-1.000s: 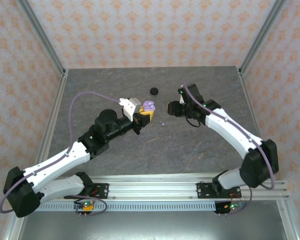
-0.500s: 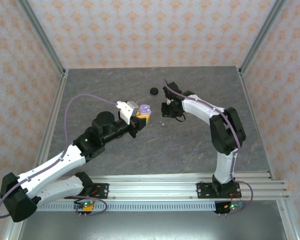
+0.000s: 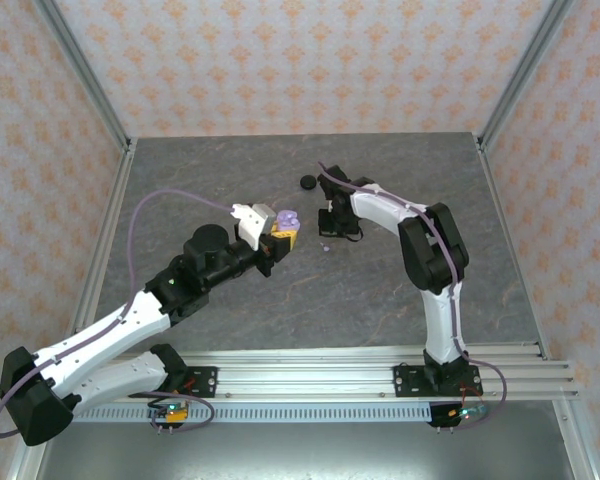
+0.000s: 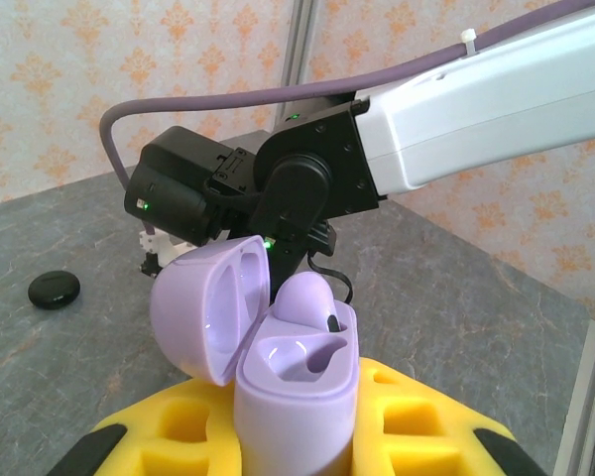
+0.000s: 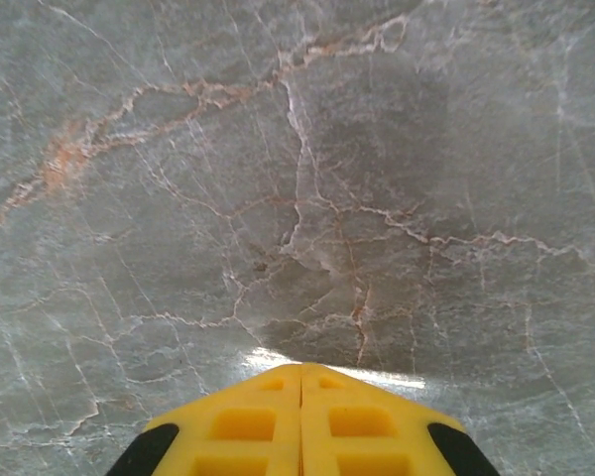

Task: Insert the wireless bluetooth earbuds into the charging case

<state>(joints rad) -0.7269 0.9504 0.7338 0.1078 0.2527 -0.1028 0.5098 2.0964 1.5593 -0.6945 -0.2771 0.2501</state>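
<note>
My left tool (image 3: 283, 235) clamps the open case (image 4: 297, 382), one earbud (image 4: 305, 297) seated and the other well free. My right tool (image 5: 300, 397) is pinched shut over bare tabletop (image 3: 230, 170), with nothing between its tips. A loose earbud (image 3: 323, 247) lies mid-tabletop, just beside it. I'd open up, centre over that bud, then pinch gently across its body.

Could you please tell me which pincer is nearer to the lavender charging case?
Left. The left pincer grips the open charging case at its base; the right pincer is apart, to its right, shut.
</note>
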